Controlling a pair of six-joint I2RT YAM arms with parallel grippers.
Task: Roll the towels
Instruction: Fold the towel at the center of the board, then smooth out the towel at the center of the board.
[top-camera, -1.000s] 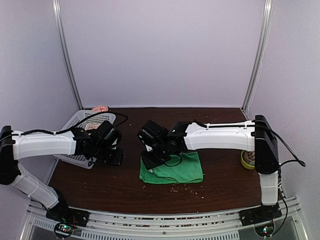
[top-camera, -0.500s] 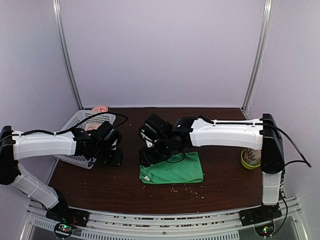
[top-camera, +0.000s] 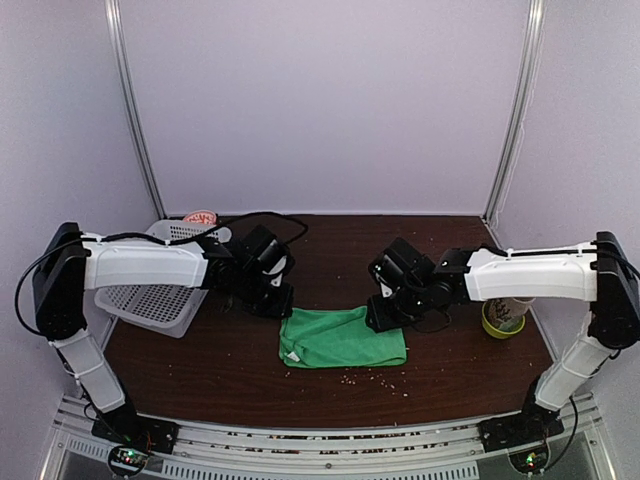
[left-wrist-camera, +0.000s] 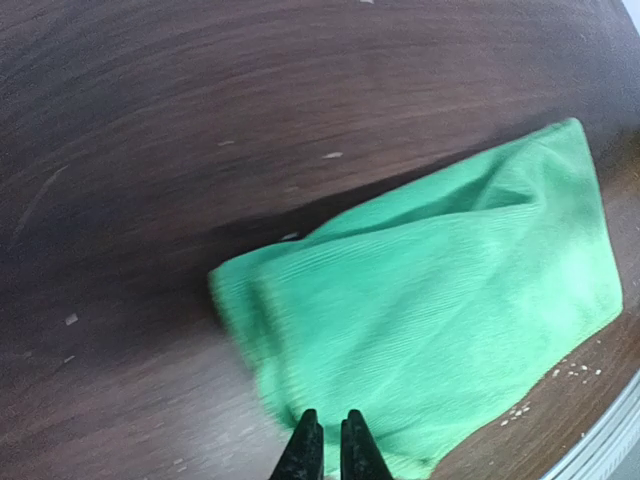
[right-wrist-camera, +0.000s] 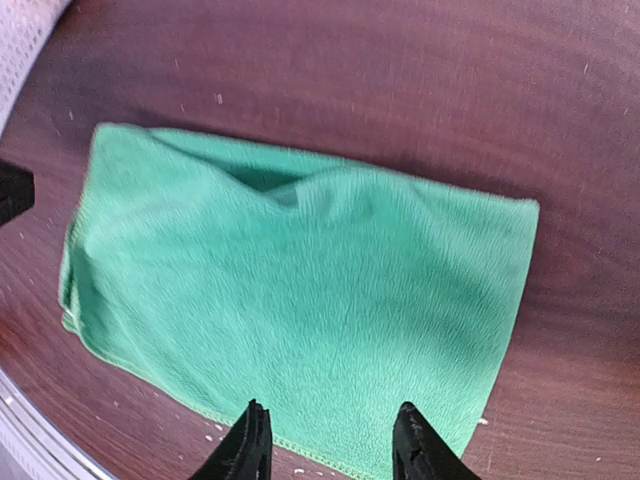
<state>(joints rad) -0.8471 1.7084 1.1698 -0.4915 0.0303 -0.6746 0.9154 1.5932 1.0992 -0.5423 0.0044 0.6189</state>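
1. From the top camera, the green towel (top-camera: 343, 337) lay folded in a flat rectangle on the surface (top-camera: 250, 370), near the front middle.
   - The left end effector (top-camera: 268, 298) sat just beside the towel's far-left corner. The right end effector (top-camera: 385, 312) sat just beside its far-right edge.
   - Neither one held any cloth.
   - A white basket (top-camera: 150, 295) stood well to the left and a small cup (top-camera: 500, 318) well to the right. Crumbs (top-camera: 375, 378) dotted the wood by the towel's near edge.
   - The roll looked not yet begun, so your best start was to line both arms up on one edge.
2. In the left wrist camera, your left end effector (left-wrist-camera: 325, 452) was narrow, its tips almost touching, with nothing between them. It hung over one edge of the towel (left-wrist-camera: 430, 300).
   - The layers there lay loosely stacked, with a soft ridge along one side.
   - You needed to spread the tips before lowering, then pinch every layer at once, or only the top sheet would likely have rolled.
3. In the right wrist camera, your right end effector (right-wrist-camera: 330, 445) stood wide and empty, above the towel's (right-wrist-camera: 300, 290) hemmed edge.
   - A small pucker showed at the opposite edge.
   - You would have done well to press that flat first and to turn both wrists at the same rate. Soft cloth on smooth wood probably slides and skews.
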